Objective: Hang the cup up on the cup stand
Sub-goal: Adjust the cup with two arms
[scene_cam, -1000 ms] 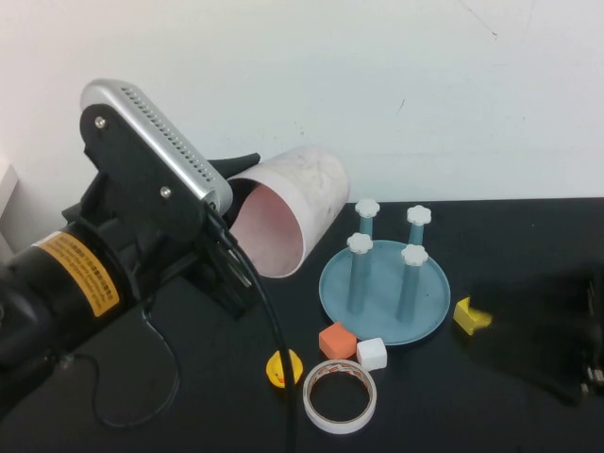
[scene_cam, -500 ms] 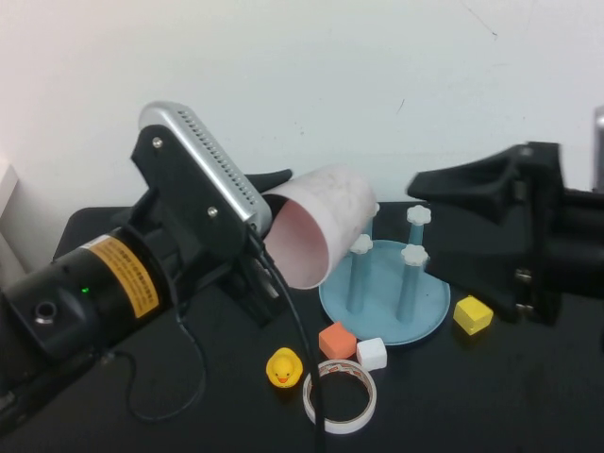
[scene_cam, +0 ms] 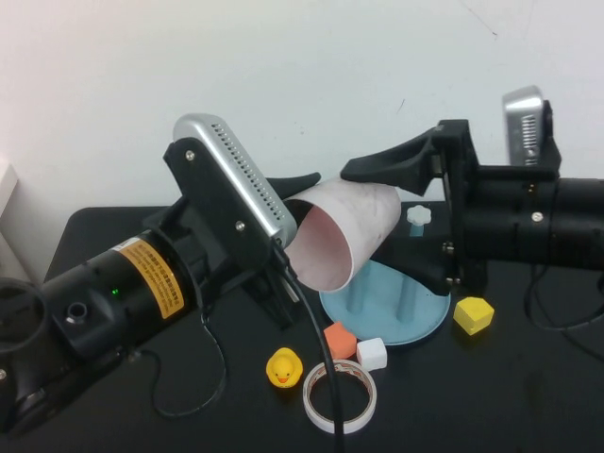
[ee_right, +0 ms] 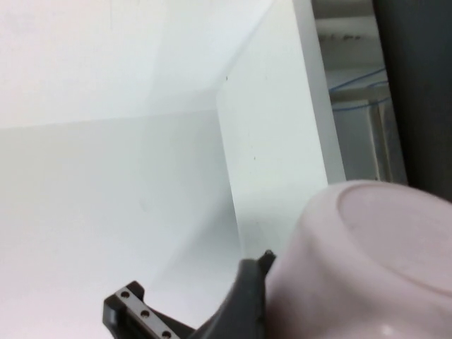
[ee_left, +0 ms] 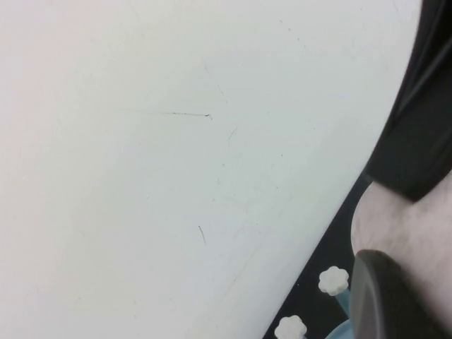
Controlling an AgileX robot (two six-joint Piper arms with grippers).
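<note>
Left gripper [scene_cam: 288,203]: clamped on the cup's [scene_cam: 342,233] rim, holding it on its side in the air above the stand [scene_cam: 415,321].
Right gripper [scene_cam: 396,212]: spread wide around the cup's closed end, not clearly touching.
Cup: looks light, thin, smooth plastic, likely slippery; squeeze gently.
Best hold: probably across the base, mouth left free for a post [scene_cam: 418,219].

A flat black table top [scene_cam: 528,396] fills the low part of the high view. Right behind the table stands a plain white painted wall [scene_cam: 283,75]. High above the table, the wall has a thin dark scratch [scene_cam: 481,21] and a few tiny marks. The light is soft and even. In the right wrist view, white wall faces [ee_right: 106,176] meet at a corner.
</note>
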